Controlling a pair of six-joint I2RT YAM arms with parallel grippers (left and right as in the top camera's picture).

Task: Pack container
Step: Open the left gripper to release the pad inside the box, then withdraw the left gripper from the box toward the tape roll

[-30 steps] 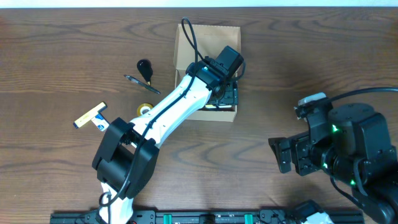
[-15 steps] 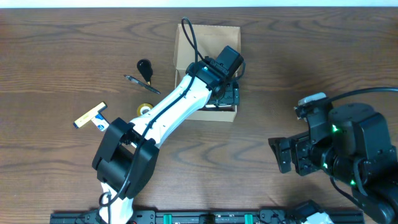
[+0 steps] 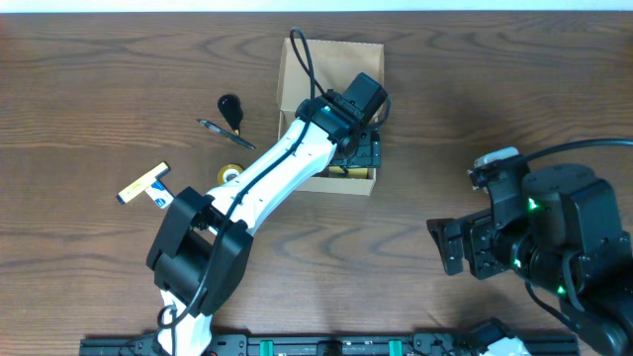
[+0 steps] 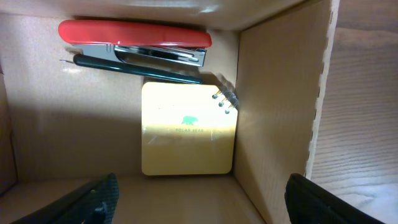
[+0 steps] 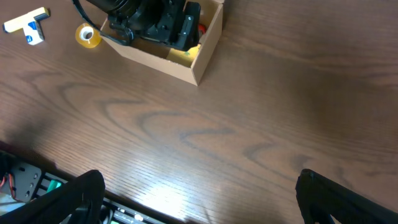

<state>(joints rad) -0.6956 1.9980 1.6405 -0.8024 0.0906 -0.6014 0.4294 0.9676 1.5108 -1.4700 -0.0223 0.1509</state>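
Note:
The container (image 3: pixel 331 74) is a tan cardboard box standing open at the table's middle back. Inside it lie a red stapler (image 4: pixel 137 40), a dark pen (image 4: pixel 137 67) and a yellow spiral notepad (image 4: pixel 188 129). My left gripper (image 3: pixel 361 148) hangs over the box's near right corner. In the left wrist view the left gripper (image 4: pixel 202 205) is open above the box floor, with nothing between its fingers. My right gripper (image 3: pixel 450 247) hovers open over bare table at the right; the right wrist view shows the right gripper (image 5: pixel 205 205) empty and the box (image 5: pixel 205 53) far off.
Left of the box lie a black clip-like item (image 3: pixel 230 107), a pen (image 3: pixel 226 133), a yellow tape roll (image 3: pixel 230 173) and a yellow and white item (image 3: pixel 146 185). The tape roll (image 5: pixel 87 35) also shows in the right wrist view. The left arm spans the table's left half.
A strip of the yellow notepad now shows at the box's near edge under the left gripper. Neither arm has visibly shifted.

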